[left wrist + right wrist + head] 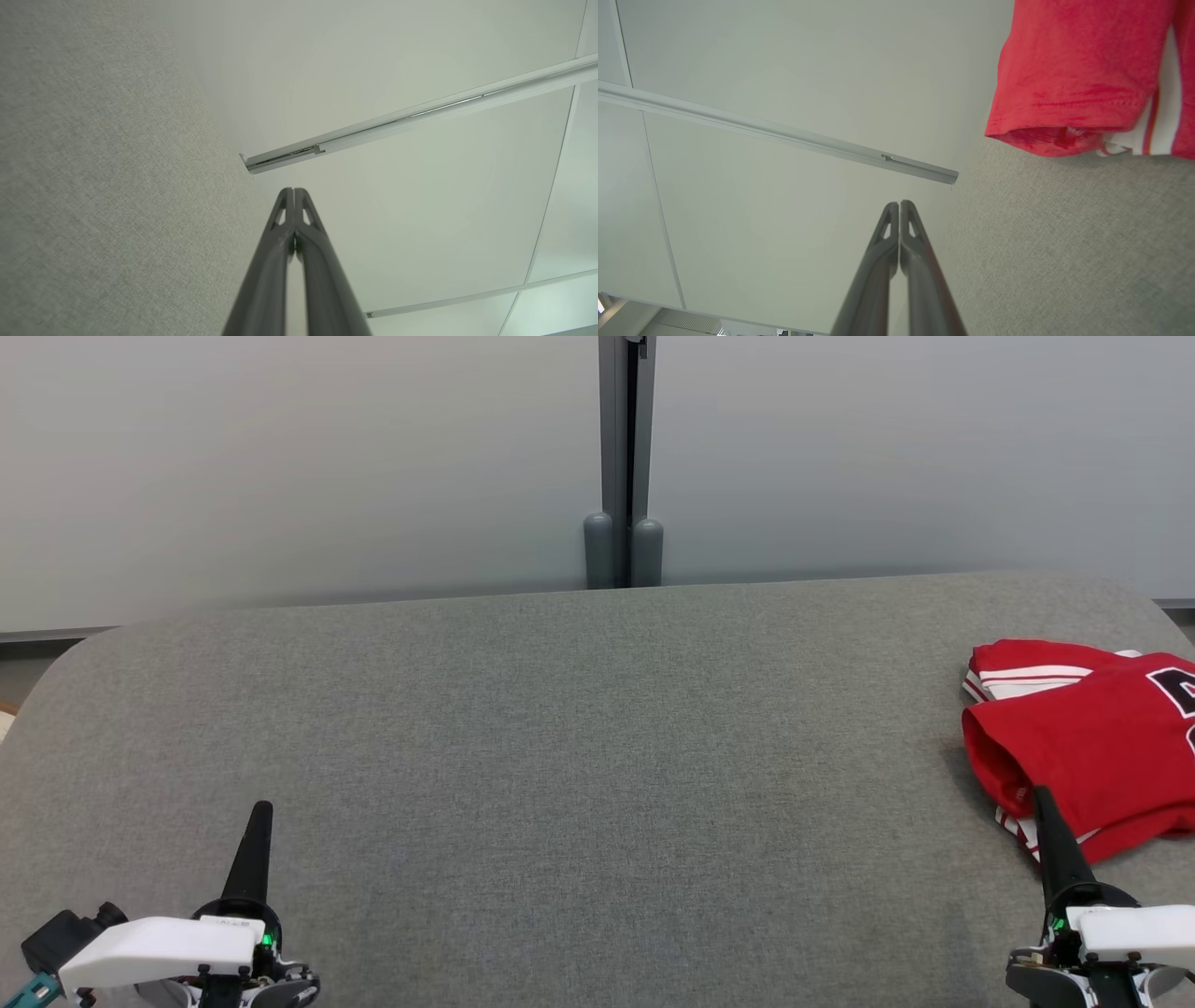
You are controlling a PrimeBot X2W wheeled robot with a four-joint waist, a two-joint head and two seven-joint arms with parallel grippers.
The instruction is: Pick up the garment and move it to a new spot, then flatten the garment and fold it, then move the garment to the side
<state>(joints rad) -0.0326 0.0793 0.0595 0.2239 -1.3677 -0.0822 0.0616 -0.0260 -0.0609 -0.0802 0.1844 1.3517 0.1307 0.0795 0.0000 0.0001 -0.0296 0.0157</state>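
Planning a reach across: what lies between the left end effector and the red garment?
Nothing but bare grey fabric surface, as the head view shows, from the left end effector across to the red garment.

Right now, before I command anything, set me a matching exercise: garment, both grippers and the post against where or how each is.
Column one: 1 garment; 2 left gripper; 3 right gripper; 4 grey post.
Column two: A shut, lower left over bare grey surface; B upright behind the far edge; C red, folded, far right; D shut, beside the garment's near corner.
Pairs: 1-C, 2-A, 3-D, 4-B.
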